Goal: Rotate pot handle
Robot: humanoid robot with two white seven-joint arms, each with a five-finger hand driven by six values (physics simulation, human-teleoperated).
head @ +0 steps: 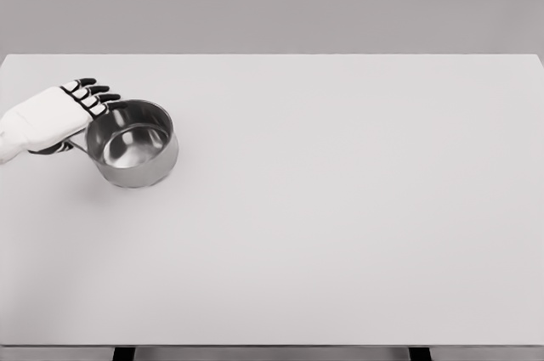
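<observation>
A shiny steel pot (pixel 133 142) stands upright and empty on the left part of the white table (pixel 340 208). Its thin handle (pixel 79 146) points left toward the table's edge and is mostly hidden under my left hand (pixel 75 106). The white left arm comes in from the left edge, and the palm lies over the handle. The fingers (pixel 95 96) stretch out straight past the pot's far-left rim, spread and not curled. The dark thumb (pixel 53 149) shows just below the handle. The right arm is out of view.
The table's far edge runs close behind the hand. Two dark table legs (pixel 124 352) show under the front edge.
</observation>
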